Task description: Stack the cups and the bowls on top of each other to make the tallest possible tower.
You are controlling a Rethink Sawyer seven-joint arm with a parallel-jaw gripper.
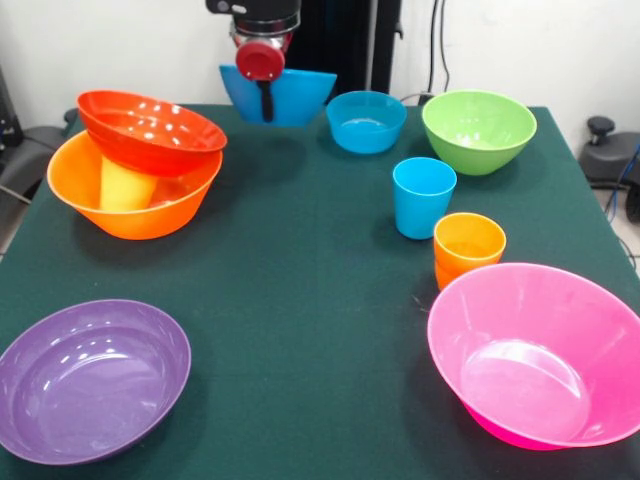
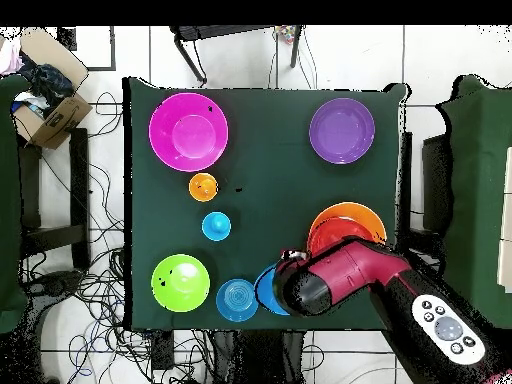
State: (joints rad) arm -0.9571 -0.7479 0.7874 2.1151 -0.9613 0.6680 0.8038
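The gripper (image 1: 266, 95) clamps the rim of a blue bowl (image 1: 290, 92) lifted at the table's far edge; a thin one-sided grip could let it swing or slip.

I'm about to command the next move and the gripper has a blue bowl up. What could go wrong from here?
The gripper pinches only the rim of the blue bowl, which hangs tilted; it may slip or swing. In the orange bowl, the red-orange bowl leans on the yellow cup, a crooked base for further stacking.
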